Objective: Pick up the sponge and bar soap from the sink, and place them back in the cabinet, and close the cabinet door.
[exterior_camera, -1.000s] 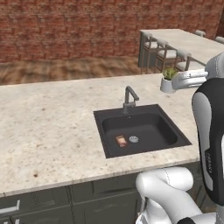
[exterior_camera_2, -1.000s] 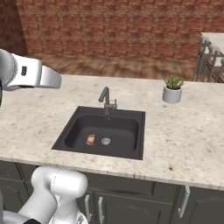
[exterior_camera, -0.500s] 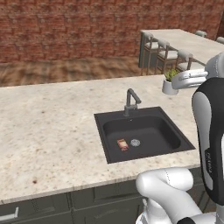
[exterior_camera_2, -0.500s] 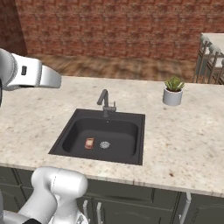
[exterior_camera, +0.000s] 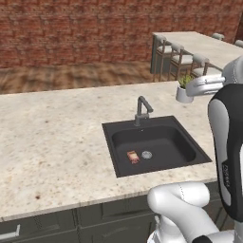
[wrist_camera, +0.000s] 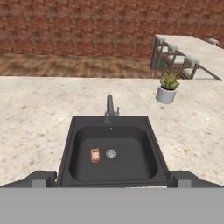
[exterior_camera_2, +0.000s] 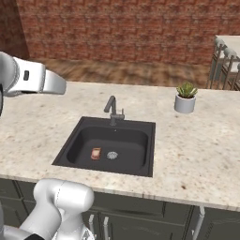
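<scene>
The dark sink (exterior_camera: 110, 142) (exterior_camera_2: 151, 154) (wrist_camera: 65, 151) is set in the speckled stone counter, with a grey faucet (exterior_camera: 141, 110) (exterior_camera_2: 111, 108) (wrist_camera: 110, 106) at its back rim. The orange-brown bar soap (exterior_camera: 133, 157) (exterior_camera_2: 95, 153) (wrist_camera: 95, 155) lies flat on the basin floor, just left of the round drain (wrist_camera: 111, 153). My gripper (wrist_camera: 112, 179) is open, high above the sink's near edge and well clear of the soap, with nothing between its fingers (wrist_camera: 43, 177). The sponge is out of view; the cabinet and the cabinet door are in view under the counter.
A small potted plant (exterior_camera: 182, 90) (exterior_camera_2: 185, 98) (wrist_camera: 166, 91) stands on the counter right of the sink. A raised bar counter with stools (wrist_camera: 183, 57) is at the back right. A brick wall runs behind, and dark drawer fronts (exterior_camera_2: 197, 225) sit under the counter.
The whole picture has slid slightly downward in both base views, so the camera has moved a little. The soap lies where it did and the gripper stays open.
</scene>
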